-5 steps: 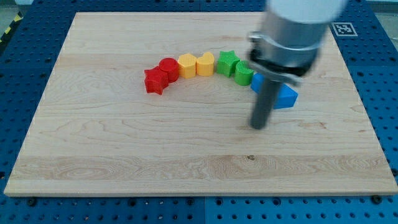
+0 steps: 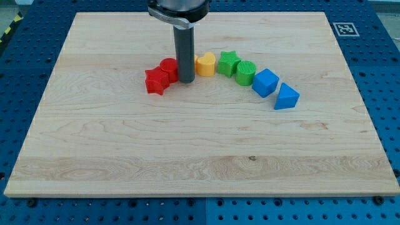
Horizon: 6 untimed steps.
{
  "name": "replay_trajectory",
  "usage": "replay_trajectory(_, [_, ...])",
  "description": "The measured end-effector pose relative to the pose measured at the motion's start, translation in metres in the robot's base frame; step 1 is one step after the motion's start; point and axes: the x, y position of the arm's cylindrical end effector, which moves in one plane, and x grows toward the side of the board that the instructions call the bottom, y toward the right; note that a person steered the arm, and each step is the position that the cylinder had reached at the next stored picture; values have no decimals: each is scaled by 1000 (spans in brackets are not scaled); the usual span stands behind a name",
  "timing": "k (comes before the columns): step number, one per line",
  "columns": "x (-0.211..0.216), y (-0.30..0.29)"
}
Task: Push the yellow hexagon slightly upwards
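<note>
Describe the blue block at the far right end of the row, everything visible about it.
The blue triangular block is a small wedge-like prism, bright matte blue, looking like moulded or printed plastic. It lies flat on the wooden board, its lit top face paler than its darker sides, one corner pointing to the view's top. It ends the arc of blocks on the view's right, just right of and below the blue cube, very close to it; contact is unclear. My tip is far off to the left.

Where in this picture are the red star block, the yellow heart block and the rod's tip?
red star block [image 2: 155,81], camera view, top face centre
yellow heart block [image 2: 205,64], camera view, top face
my tip [image 2: 186,81], camera view, rod's lower end
</note>
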Motion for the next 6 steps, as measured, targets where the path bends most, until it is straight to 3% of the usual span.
replay_trajectory(2, [-24,-1])
replay_trajectory(4, [28,9])
replay_trajectory(6, [17,58])
